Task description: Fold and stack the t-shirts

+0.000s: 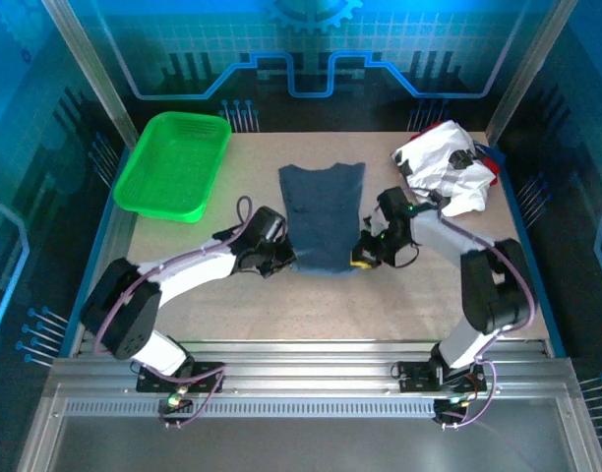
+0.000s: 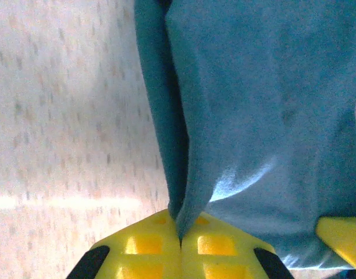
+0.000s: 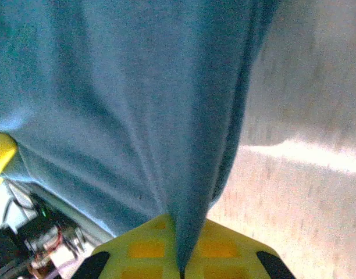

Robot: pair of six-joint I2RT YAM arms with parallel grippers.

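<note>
Left gripper (image 2: 179, 235) and right gripper (image 3: 181, 258) clamp the blue t-shirt (image 1: 323, 211) at its near corners, tabletop (image 1: 321, 315) alongside.

Plain slate-blue t-shirt (image 1: 323, 216); white, black-printed t-shirts (image 1: 441, 157); green mesh basket (image 1: 178, 157); speckled beige table (image 1: 281, 305).

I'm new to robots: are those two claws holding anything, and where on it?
Yes: both hold the slate-blue t-shirt. The left gripper pinches its near left corner, the right gripper its near right corner.

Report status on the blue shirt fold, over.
Left gripper shut on blue t-shirt, near left edge. Right gripper shut on its near right edge. White t-shirts heaped far right, green basket far left, both apart from it.
</note>
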